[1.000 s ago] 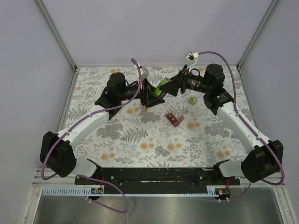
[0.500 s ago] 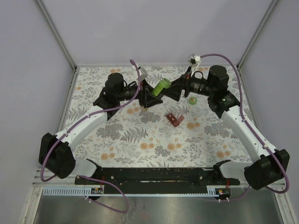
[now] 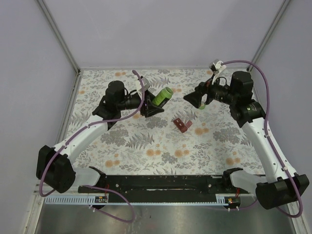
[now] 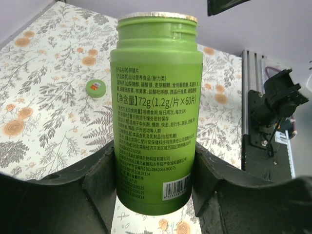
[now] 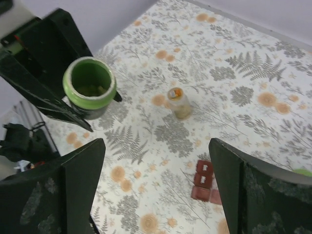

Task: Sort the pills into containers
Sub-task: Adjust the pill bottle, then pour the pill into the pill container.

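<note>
Jaws: left pair clamped on the green bottle (image 4: pixel 156 117); right pair spread wide, empty.
Bottle is held off the surface (image 3: pixel 146 146), its open mouth facing the right jaws with yellowish pills (image 5: pixel 92 90) inside. Green cap (image 4: pixel 95 88) lies just beside the right jaws. Dark-red pill box (image 3: pixel 182 125) and small orange-topped bottle (image 5: pixel 179 102) rest between both pairs. Judged early: uncapping done, no pill seen moved, all sorting left.

You could read one line across the middle of the green bottle (image 4: pixel 156 117): "净含量 72g (1.2g/片×60片)"; the smaller Chinese lines were too fine to read; a barcode (image 4: pixel 176 189) sat at the label's lower right corner.
</note>
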Robot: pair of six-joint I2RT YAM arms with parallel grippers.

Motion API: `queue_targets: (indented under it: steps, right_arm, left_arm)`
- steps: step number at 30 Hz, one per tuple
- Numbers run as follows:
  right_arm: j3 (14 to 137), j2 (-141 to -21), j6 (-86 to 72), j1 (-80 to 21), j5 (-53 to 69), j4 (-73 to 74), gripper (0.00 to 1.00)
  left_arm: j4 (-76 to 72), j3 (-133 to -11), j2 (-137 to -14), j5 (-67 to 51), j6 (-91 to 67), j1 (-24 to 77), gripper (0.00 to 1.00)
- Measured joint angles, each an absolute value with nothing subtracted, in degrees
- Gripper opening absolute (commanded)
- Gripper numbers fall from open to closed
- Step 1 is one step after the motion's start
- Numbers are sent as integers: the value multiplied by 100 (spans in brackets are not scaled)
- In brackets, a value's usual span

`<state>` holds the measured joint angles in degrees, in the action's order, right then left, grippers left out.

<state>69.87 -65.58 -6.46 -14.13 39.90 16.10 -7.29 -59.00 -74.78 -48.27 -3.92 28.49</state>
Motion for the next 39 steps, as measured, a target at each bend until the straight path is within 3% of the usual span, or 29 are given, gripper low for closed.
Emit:
queue_targets:
  steps: [8,18,28,39]
  right_arm:
    - [6973,-6853,991,-1398,3238,3194,85]
    - [6956,-8434,2069,-1376,2934,4025,67]
    - [7415,-9821,2674,-1334,2685,4488,63]
    - [7861,-10556,2753,-1308,2770,4644,53]
  left_arm:
    - [-368,-5382,-7247,-4932,593,2838,0]
    - [-228,-4871,-7242,-5116,1339,2945,0]
    - [-228,-4805,-7264,-5140,1570,3146,0]
    - [-228,-4807,-7422,-5094,1612,3190,0]
